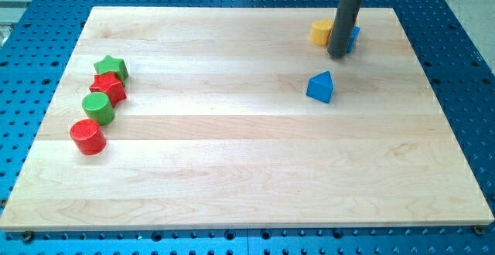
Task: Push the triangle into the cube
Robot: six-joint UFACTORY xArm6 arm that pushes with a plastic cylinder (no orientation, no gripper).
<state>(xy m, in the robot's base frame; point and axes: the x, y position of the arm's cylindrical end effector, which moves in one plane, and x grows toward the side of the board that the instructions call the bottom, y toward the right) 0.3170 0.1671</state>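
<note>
A blue triangle block (320, 86) lies on the wooden board, right of the middle. A blue cube (353, 38) sits near the view's top right, mostly hidden behind my rod. A yellow block (320, 32) sits just left of the cube. My tip (338, 55) rests on the board right in front of the cube and yellow block, a short way above and to the right of the blue triangle, not touching it.
At the view's left stands a diagonal row: a green star (111, 67), a red star (108, 87), a green cylinder (98, 108) and a red cylinder (87, 137). The wooden board (247, 178) lies on a blue perforated table.
</note>
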